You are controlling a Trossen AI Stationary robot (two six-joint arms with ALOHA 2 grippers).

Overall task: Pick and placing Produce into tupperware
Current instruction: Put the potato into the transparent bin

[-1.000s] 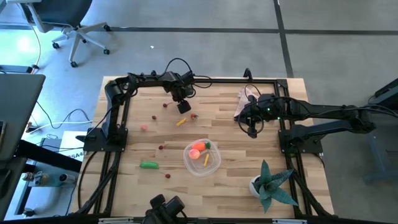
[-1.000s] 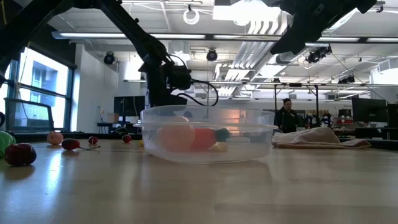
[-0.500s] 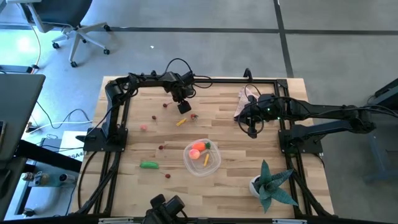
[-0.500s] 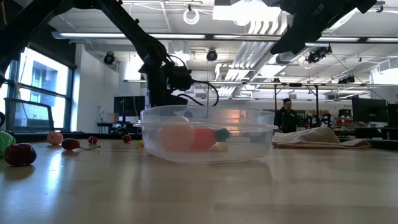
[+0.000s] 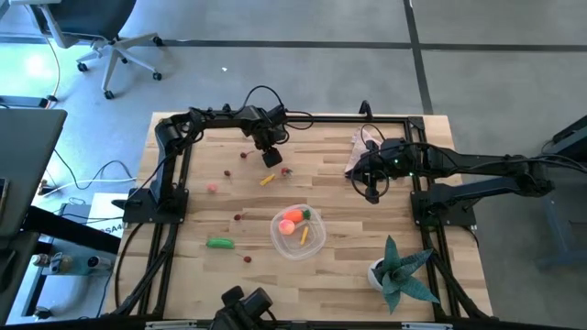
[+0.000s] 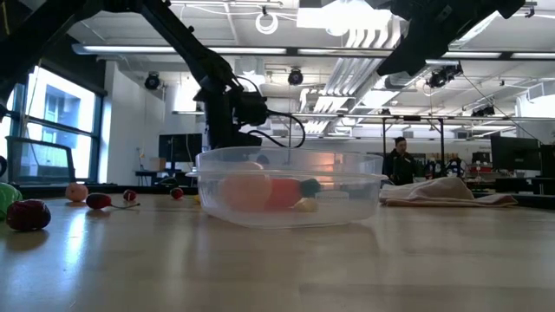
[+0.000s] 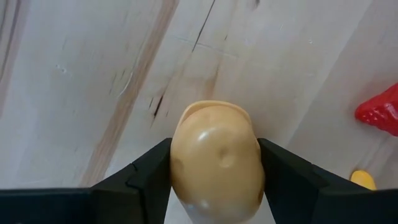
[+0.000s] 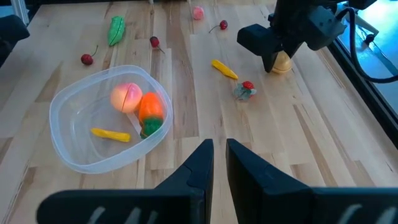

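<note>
In tupperware [image 8: 68, 137]: three produce pieces, four cherries [image 8: 86, 59] outside

tan ball [image 7: 216, 163] underside cut off, red piece [image 7: 380, 111] cropped

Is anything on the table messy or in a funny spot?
Nothing is spilled or broken. The tupperware sits upright with a carrot, a peach ball and a yellow stick inside. Other produce lies scattered: a green pod, cherries. The left gripper pinches a tan potato.
</note>
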